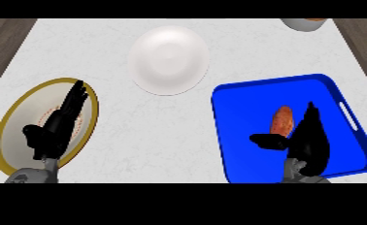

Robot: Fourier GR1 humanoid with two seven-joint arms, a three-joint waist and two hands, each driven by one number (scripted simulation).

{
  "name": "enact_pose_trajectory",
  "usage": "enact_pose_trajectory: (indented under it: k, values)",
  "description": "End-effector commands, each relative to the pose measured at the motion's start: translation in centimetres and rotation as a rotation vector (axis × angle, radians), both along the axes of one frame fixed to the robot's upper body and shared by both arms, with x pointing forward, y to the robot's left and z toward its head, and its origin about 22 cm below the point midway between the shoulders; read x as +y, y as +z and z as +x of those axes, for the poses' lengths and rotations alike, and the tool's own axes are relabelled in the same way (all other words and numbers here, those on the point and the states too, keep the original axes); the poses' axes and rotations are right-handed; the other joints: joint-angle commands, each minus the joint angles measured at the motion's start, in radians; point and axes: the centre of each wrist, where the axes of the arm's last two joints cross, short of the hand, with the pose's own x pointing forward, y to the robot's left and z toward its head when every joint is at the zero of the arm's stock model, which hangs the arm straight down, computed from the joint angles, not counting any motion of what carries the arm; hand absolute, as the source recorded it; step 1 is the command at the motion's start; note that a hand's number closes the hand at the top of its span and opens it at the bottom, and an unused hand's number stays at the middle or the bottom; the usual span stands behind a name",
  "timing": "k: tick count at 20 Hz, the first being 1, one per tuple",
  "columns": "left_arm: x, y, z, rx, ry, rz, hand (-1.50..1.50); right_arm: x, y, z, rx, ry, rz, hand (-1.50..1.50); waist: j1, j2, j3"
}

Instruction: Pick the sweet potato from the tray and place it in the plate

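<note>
An orange-brown sweet potato [282, 120] lies on the blue tray [243, 136] at the right. My right hand [308, 139] is over the tray just right of the potato, fingers straight and thumb reaching left below it; it looks apart from the potato. A white plate [169, 60] sits at the middle back of the counter. My left hand [61, 122] rests open over a gold-rimmed plate [22, 117] at the left.
A pale bowl [305, 24] is cut off by the view's top right. The tray has a handle slot [349, 115] on its right side. Dark wooden strips border the white counter at both sides.
</note>
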Motion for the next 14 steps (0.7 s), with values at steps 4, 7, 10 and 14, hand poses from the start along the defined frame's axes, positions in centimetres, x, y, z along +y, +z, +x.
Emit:
enact_pose_trajectory:
  k: [4,7,10,14]
  values:
    - [1.6,-0.8,-0.2,0.0,-0.005,0.001,0.0,-1.6,-0.3,1.6,0.173,-0.048,0.053,-1.5,0.007,0.003,0.001]
    - [0.6,0.9,0.9,-0.006,-0.019,-0.003,0.0,-1.1,-1.3,1.3,0.189,-0.049,0.061,-1.5,0.007,0.002,0.002]
    - [0.9,-0.1,0.1,0.004,-0.004,-0.006,0.0,-3.5,-0.6,1.2,0.2,-0.052,0.05,-1.5,0.004,0.001,0.001]
    - [0.8,0.7,0.7,-0.001,-0.012,0.0,0.0,-1.3,-2.6,2.3,0.251,-0.094,0.034,-1.5,0.009,0.002,0.001]
